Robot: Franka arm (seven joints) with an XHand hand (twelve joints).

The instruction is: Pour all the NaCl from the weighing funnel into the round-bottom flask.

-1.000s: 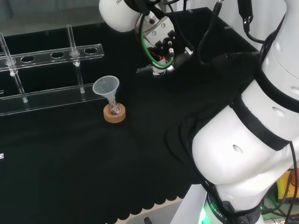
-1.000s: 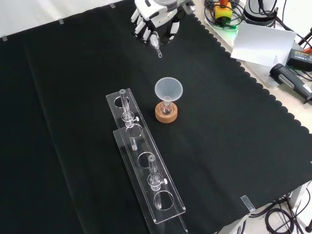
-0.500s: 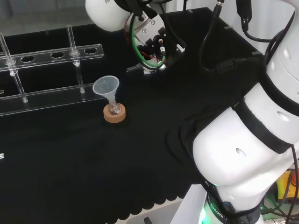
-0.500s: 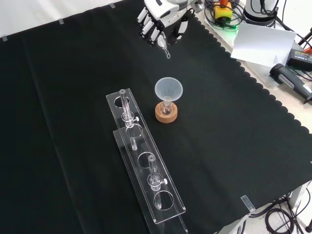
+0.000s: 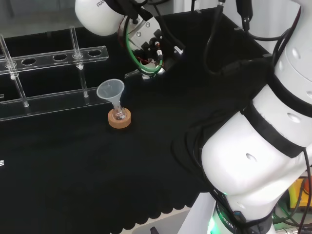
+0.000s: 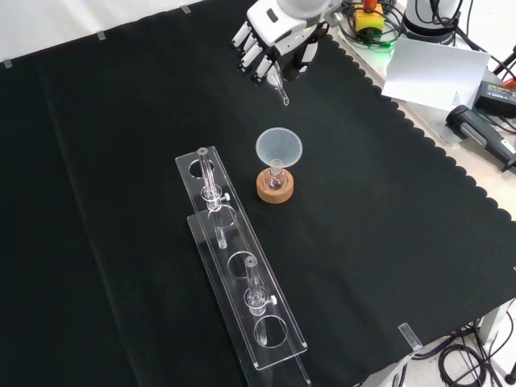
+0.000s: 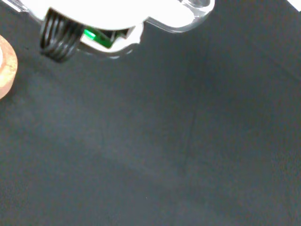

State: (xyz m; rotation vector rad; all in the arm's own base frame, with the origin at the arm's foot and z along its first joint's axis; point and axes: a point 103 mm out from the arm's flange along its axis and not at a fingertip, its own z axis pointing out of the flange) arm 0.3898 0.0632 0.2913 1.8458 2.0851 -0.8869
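The weighing funnel (image 6: 279, 86) is pinched in the curled fingers of the robot hand (image 6: 270, 42), its thin stem pointing down towards the funnel (image 6: 278, 148) set in the round-bottom flask (image 6: 275, 182), which sits on a cork stand (image 6: 274, 192) on the counter (image 6: 387, 242)

One funnel (image 6: 279, 148), one flask (image 6: 275, 182), two tubes (image 6: 211, 193).
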